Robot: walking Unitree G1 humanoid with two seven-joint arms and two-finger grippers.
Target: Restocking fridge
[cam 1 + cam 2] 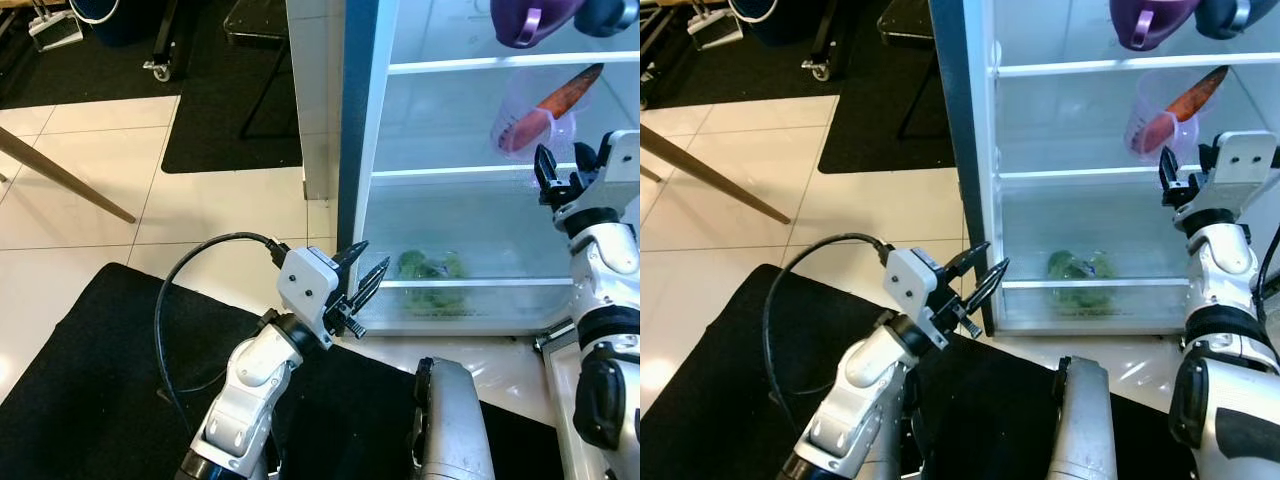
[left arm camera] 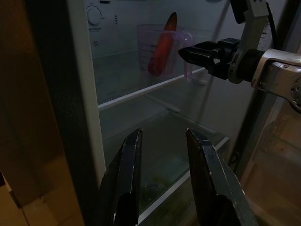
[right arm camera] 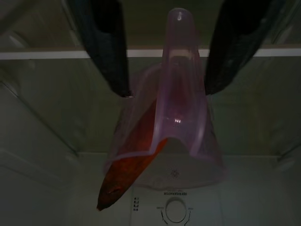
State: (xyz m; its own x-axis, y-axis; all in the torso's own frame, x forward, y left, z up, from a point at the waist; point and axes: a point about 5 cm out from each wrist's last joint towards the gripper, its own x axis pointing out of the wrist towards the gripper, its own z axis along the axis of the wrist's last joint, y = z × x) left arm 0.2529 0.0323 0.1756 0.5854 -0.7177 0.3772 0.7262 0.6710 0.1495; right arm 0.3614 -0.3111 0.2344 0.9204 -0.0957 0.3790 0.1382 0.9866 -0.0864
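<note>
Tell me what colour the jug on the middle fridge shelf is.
The jug is clear pale pink-purple plastic; the right wrist view shows it best.

The open fridge (image 1: 365, 150) has glass shelves. On the middle shelf (image 1: 450, 172) a clear pink measuring jug (image 1: 530, 118) stands with a carrot (image 1: 568, 90) leaning inside. On the top shelf (image 1: 480, 64) stands a purple jug (image 1: 530, 22). Green vegetables (image 1: 432, 268) lie in the bottom drawer

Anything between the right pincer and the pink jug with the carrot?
Nothing. In the right wrist view the open right pincer faces the pink jug's handle with only air between them; the carrot sits inside the jug.
</note>
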